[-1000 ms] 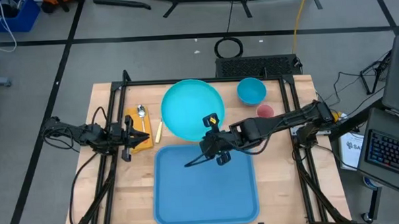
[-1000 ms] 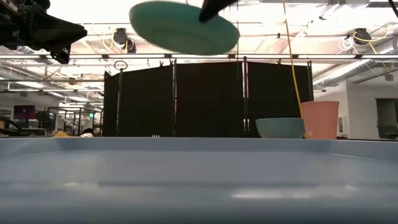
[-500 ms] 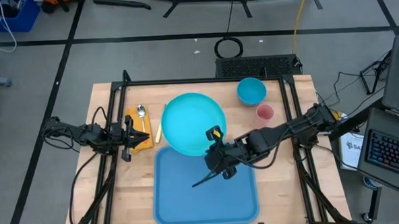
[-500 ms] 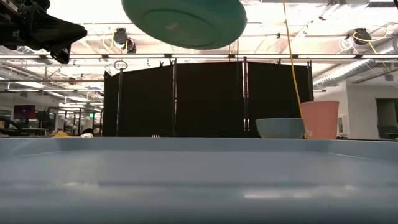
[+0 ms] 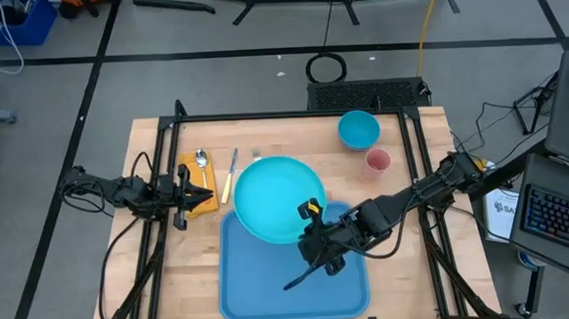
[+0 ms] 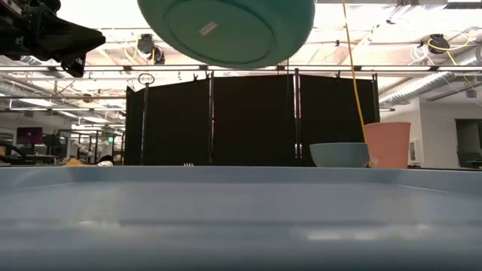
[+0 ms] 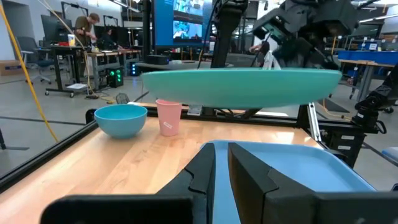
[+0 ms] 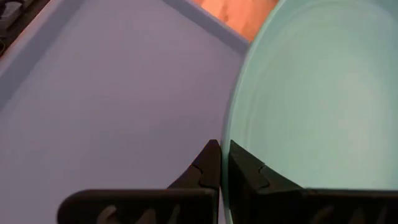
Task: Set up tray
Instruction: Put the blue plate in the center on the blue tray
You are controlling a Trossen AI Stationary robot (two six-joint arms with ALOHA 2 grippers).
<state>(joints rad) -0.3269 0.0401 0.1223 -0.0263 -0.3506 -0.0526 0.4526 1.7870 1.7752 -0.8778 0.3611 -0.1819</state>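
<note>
The round turquoise plate (image 5: 278,198) hangs in the air over the far part of the light-blue tray (image 5: 290,279), which lies flat on the table near its front edge. My right gripper (image 5: 309,216) is shut on the plate's near right rim. In the low view the plate (image 6: 226,30) shows from below, high above the tray (image 6: 241,218). My left gripper (image 5: 204,195) waits at the table's left side, pointing level, fingers almost together with nothing between them. My right gripper pinches the plate's rim (image 8: 225,163) between its two fingers, one on the plate's upper face and one under it. The fingers slant down at it from the table's right. The plate is lifted clear of the tray and stays about level.
A blue bowl (image 5: 358,129) and a pink cup (image 5: 378,159) stand at the far right. A spoon (image 5: 201,159) lies on an orange cloth (image 5: 195,178) at the left, with a knife (image 5: 226,188) and a fork (image 5: 234,160) beside it.
My right gripper has carried the plate toward the table's near edge, from over the bare wood at the far middle to over the tray's far part. The plate stays lifted and about level. The fork, covered before, now shows.
</note>
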